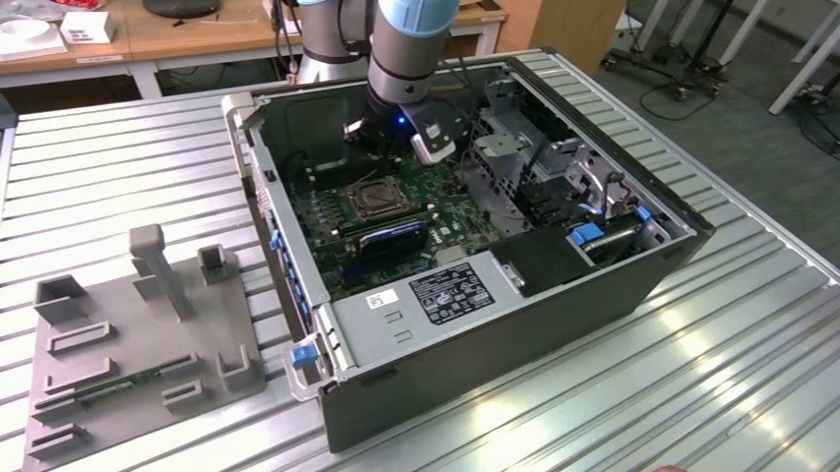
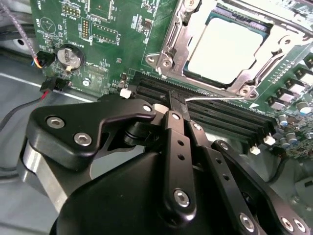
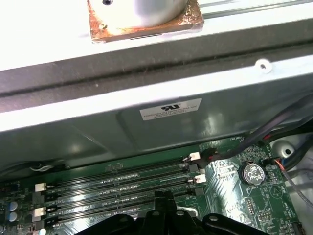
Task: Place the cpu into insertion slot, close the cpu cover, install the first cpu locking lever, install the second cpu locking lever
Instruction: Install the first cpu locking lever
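Looks like the step of hooking a locking lever (image 2: 215, 98): cpu (image 2: 230, 49) lying in the insertion slot (image 1: 348, 199) just left of the exterior view's middle, cpu cover (image 2: 182, 36) down, claw (image 2: 177, 104) squeezed narrow against the lever's end, likely needing a steady push.

A lab; a slatted aluminium bench (image 1: 118, 167) carries an opened computer case (image 1: 525, 344); wooden desks (image 1: 197, 39) stand at eleven o'clock.

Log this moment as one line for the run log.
cpu: seated | cpu cover: down over it | claw: shut, tips at locking lever
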You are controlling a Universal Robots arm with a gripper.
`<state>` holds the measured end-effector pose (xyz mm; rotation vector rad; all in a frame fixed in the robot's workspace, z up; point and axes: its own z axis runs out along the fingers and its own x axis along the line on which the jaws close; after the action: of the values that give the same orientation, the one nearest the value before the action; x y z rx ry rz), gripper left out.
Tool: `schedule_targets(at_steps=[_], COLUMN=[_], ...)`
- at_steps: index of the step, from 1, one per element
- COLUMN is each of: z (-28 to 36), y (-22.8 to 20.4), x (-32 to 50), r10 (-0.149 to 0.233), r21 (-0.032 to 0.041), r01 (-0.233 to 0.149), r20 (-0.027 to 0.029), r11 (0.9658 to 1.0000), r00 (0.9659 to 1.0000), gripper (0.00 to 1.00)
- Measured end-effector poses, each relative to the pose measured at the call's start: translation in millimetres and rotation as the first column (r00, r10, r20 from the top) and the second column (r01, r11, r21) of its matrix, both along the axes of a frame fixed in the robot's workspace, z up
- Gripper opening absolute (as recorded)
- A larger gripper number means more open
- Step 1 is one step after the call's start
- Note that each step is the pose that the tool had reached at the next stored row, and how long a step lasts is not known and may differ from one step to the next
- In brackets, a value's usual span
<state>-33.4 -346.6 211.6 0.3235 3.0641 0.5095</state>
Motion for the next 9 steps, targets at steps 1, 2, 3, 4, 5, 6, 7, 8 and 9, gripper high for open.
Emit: schedule_targets(at_steps=[1,2,3,4,5,6,7,8,9], z=[0.6,1.0,1.1,1.1,1.1,1.2,1.3,1.3,1.3], y=[0.0,0.0,0.1,0.1,0.1,0.0,0.0,0.0,0.0], x=[0.0,0.0,0.0,0.0,0.0,0.0,0.0,0.0,-0.4], r10=[0.0,0.0,0.0,0.0,0.0,0.0,0.0,0.0,0.0], r21=[0.0001,0.0001,0.0003,0.0003,0.0003,0.0001,0.0001,0.0001,0.0001], r01=[0.0,0.0,0.0,0.0,0.0,0.0,0.0,0.0,0.0], r20=[0.0,0.0001,0.0002,0.0002,0.0002,0.0,0.0,0.0,0.0001], r11=[1.0,1.0,1.0,1.0,1.0,1.0,1.0,1.0,1.0], r00=[1.0,1.0,1.0,1.0,1.0,1.0,1.0,1.0,1.0], gripper=[0.11,0.11,0.11,0.11,0.11,0.11,0.11,0.11,0.11])
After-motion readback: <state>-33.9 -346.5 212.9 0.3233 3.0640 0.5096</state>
